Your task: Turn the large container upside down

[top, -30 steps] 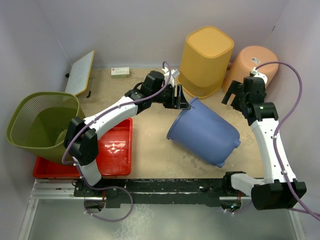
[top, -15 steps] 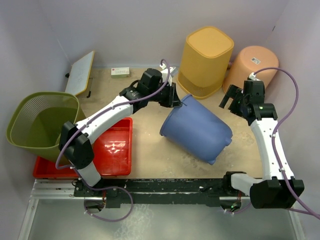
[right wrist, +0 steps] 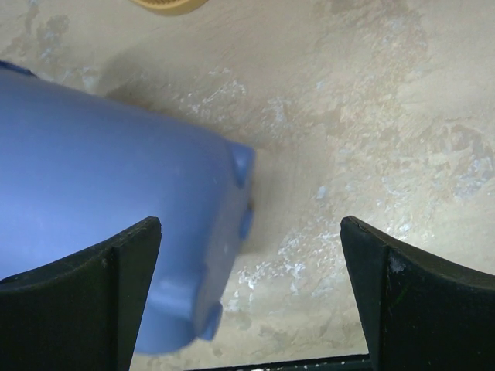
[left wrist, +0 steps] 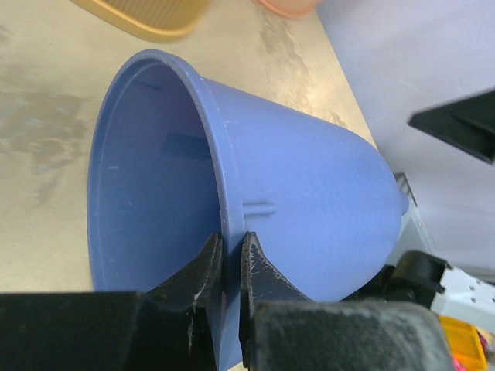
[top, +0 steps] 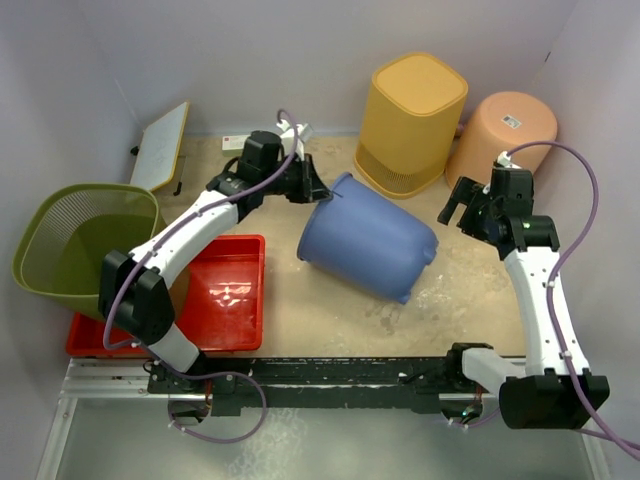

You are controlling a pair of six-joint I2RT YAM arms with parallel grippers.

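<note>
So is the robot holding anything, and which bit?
Yes. The left tool pinches the blue container by its rim, one finger inside and one outside. The right tool is open and holds nothing.

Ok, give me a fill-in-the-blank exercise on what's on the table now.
The left tool pinches the rim of the ____ container.
That container lies on its ____.
The right tool is ____, holding nothing.
The red tray sits by the ____ mesh basket.
Missing: blue, side, open, green.

Blue container [top: 370, 245]; red tray [top: 232, 300]; olive mesh basket [top: 62, 250].
</note>
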